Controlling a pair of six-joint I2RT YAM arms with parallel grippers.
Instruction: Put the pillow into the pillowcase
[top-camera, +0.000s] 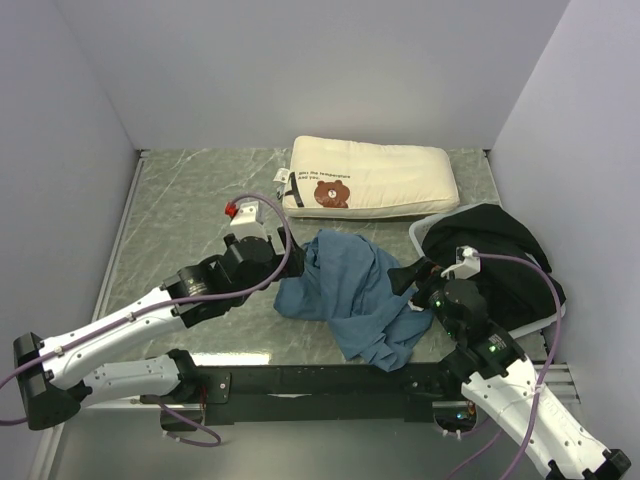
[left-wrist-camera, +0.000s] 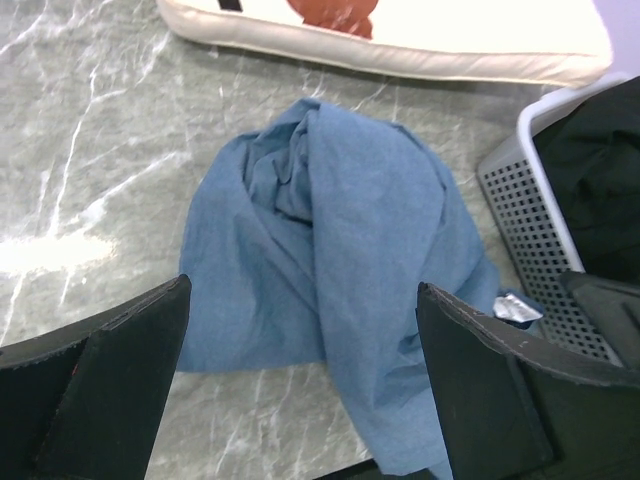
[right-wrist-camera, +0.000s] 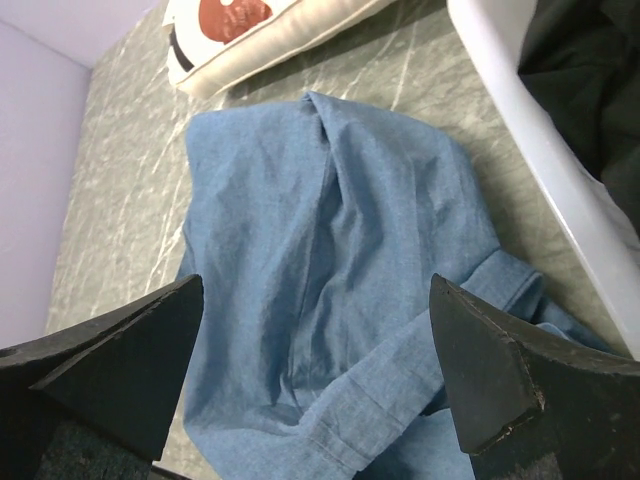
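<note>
One pillow (top-camera: 372, 178) is lying far back on the table (top-camera: 190, 210), one crumpled pillowcase (top-camera: 350, 290) is sitting nearer, its opening lost in folds, with left gripper (left-wrist-camera: 300, 330) and right gripper (right-wrist-camera: 315, 340) hovering, jaws wide.

In white basket (left-wrist-camera: 528, 240), black fabric (top-camera: 495, 255)
</note>
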